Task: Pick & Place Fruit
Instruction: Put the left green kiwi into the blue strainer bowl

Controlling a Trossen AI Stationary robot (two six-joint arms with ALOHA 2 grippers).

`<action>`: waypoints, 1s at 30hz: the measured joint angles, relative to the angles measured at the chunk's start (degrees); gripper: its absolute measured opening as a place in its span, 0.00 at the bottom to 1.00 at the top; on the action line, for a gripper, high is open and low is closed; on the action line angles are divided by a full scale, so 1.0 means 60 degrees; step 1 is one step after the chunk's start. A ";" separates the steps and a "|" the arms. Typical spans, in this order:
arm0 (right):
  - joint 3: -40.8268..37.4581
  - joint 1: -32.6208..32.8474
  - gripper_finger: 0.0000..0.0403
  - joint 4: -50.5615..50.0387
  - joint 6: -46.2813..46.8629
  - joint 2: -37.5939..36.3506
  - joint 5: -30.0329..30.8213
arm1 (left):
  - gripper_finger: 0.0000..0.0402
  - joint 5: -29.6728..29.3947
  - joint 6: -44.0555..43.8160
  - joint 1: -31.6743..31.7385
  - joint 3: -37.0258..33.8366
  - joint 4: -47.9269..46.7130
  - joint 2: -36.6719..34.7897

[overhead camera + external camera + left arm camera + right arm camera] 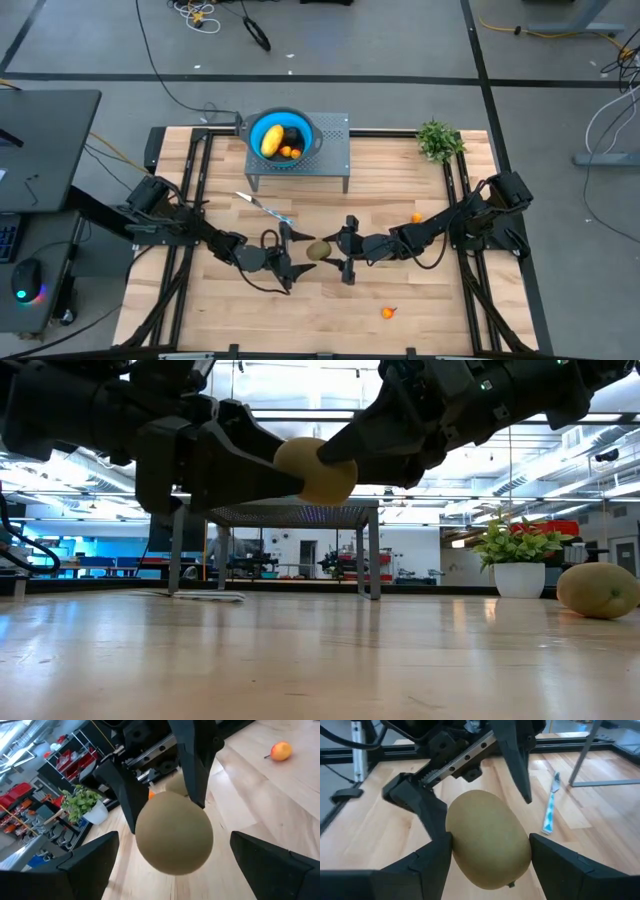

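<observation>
Currently, at inspection, the olive-brown fruit (pixel 319 250) was found off the table (pixel 420 300), in front of the blue bowl (pixel 280 114) and well apart from it, held in the air between my two grippers. My right gripper (pixel 338 248) had its fingers (pixel 425 865) clamped on the fruit's two sides, pads touching the skin, and so carried its whole weight. My left gripper (pixel 292 258) faced it from the opposite side, fingers (pixel 85 860) spread wide with clear gaps to either side of the fruit and no contact seen. I judged this arrangement to be a hand-over: the left fingers stood spread wider than the right ones, so that both pairs could bracket the same fruit without colliding. The bowl, on its grey stand (pixel 335 150), already held a yellow fruit (pixel 272 140), a dark ball and small orange pieces, which marked it as the destination. One orange piece (pixel 388 312) lay on the table farther from the bowl than the grippers. The knife (pixel 265 207) lay between the bowl and the grippers, untouched. Risk noted: if the right released before the left closed, the fruit would drop.
</observation>
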 joint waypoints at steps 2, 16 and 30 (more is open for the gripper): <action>0.0000 -0.0007 0.65 0.0035 0.0116 0.0003 -0.0156 | 0.97 0.0003 0.0191 -0.0004 0.0000 -0.0011 0.0000; 0.0000 -0.0018 0.65 0.0112 0.0165 0.0004 -0.0203 | 0.97 -0.0074 0.2291 -0.0004 0.0474 -0.0079 0.0000; 0.0000 -0.0048 0.65 0.0191 0.0202 0.0000 -0.0406 | 0.97 -0.0270 0.3039 -0.0007 0.0528 -0.0625 0.0000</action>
